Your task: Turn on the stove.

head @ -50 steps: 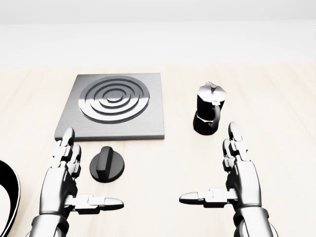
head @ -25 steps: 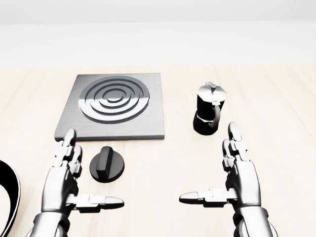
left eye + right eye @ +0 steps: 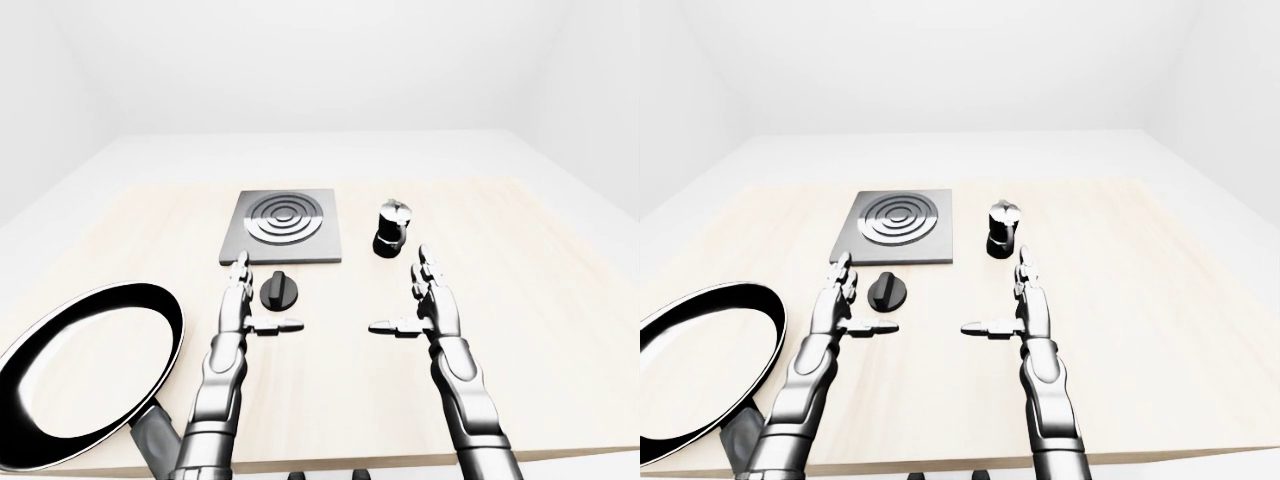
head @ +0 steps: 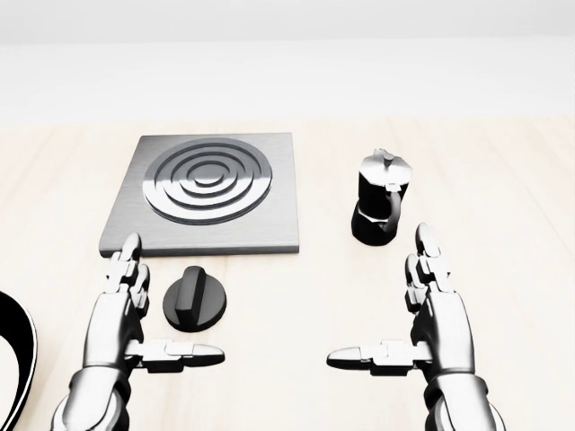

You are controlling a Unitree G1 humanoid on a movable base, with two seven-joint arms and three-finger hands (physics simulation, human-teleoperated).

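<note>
The stove is a grey square plate (image 4: 212,195) with a ringed burner, lying on a pale wooden table (image 4: 296,296). Its round black knob (image 4: 195,301) with a raised bar sits just below the plate. My left hand (image 4: 153,314) hovers open right beside the knob on its left, thumb stretched out under the knob, fingers pointing up toward the plate's lower left corner. My right hand (image 4: 400,310) is open too, well right of the knob and below the moka pot, holding nothing.
A black moka pot (image 4: 380,208) stands right of the stove plate, just above my right hand. A large black frying pan (image 3: 85,370) lies at the table's lower left, its rim edging into the head view (image 4: 18,359).
My left hand has moved slightly up and right, closer to the knob; its thumb now lies nearer under the knob. The right hand has not moved.
</note>
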